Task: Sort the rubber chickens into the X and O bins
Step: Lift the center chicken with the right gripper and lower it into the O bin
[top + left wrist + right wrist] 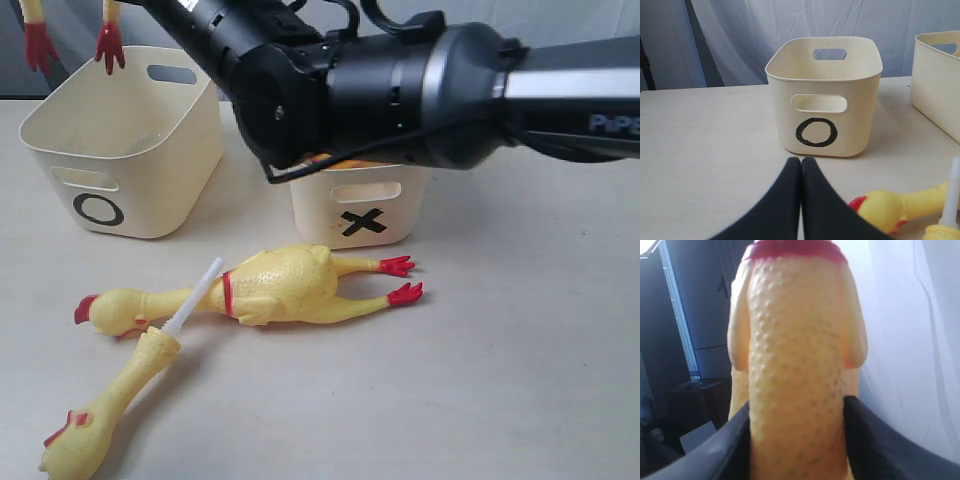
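My right gripper [797,405] is shut on the bumpy yellow body of a rubber chicken [797,330]. In the exterior view only that chicken's red feet [110,45] show, hanging above the O bin [125,140]; the gripper itself is above the frame. A second chicken [275,285] lies flat in front of the X bin [360,205]. Beside it lies a chicken head and neck [110,400] with a white tube [195,295] sticking out. My left gripper [801,161] is shut on nothing, well above the table, facing the O bin [825,115], with a chicken head [885,207] close by.
My right arm's black body [400,90] stretches across the top of the exterior view and hides the X bin's opening. A bit of yellow shows at that bin's rim. In the left wrist view, the X bin's wall [940,85] is at the edge and pale curtains hang behind the table.
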Controlling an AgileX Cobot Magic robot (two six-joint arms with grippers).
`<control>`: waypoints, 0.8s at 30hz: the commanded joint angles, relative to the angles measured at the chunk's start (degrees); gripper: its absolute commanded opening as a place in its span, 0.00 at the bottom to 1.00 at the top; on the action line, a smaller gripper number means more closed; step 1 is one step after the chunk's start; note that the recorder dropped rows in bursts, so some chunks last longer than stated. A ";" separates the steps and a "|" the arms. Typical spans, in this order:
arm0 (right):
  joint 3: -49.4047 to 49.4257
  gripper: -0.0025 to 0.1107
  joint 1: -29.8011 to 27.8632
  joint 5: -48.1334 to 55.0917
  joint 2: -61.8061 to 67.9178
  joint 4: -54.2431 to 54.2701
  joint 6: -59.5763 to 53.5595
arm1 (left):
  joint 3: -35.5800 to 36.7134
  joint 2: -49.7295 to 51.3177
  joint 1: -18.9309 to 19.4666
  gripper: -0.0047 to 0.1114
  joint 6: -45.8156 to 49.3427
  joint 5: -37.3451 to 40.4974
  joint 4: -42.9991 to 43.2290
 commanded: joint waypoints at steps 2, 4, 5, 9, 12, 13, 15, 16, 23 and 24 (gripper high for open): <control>-8.96 0.42 -0.34 6.23 5.35 -0.38 -0.16 | -0.43 -0.19 -0.65 0.04 -0.12 -0.39 0.00; -11.35 0.42 -0.34 4.67 7.52 -0.38 -0.27 | -0.43 -0.19 -0.65 0.04 -0.12 -0.39 0.00; -12.52 0.42 -0.60 3.37 8.50 0.09 -0.40 | -0.43 -0.19 -0.65 0.04 -0.12 -0.39 0.00; -16.98 0.42 -2.94 3.36 12.17 2.06 -0.24 | -0.43 -0.19 -0.65 0.04 -0.12 -0.39 0.00; -18.05 0.42 -5.07 4.17 14.64 2.50 -0.24 | -0.43 -0.19 -0.65 0.04 -0.12 -0.39 0.00; -18.05 0.42 -5.32 4.46 15.03 2.50 -0.24 | -0.43 -0.19 -0.65 0.04 -0.12 -0.39 0.00; -18.05 0.41 -6.12 5.94 16.79 2.39 -0.24 | -0.43 -0.19 -0.65 0.04 -0.12 -0.39 0.00; -18.05 0.39 -6.35 5.77 17.95 2.28 -0.24 | -0.43 -0.19 -0.65 0.04 -0.12 -0.39 0.00; -19.09 0.04 -6.35 4.52 21.72 2.27 -0.17 | -0.43 -0.19 -0.65 0.04 -0.12 -0.39 0.00; -19.09 0.01 -6.35 4.52 21.72 2.27 -0.17 | -0.43 -0.19 -0.65 0.04 -0.12 -0.39 0.00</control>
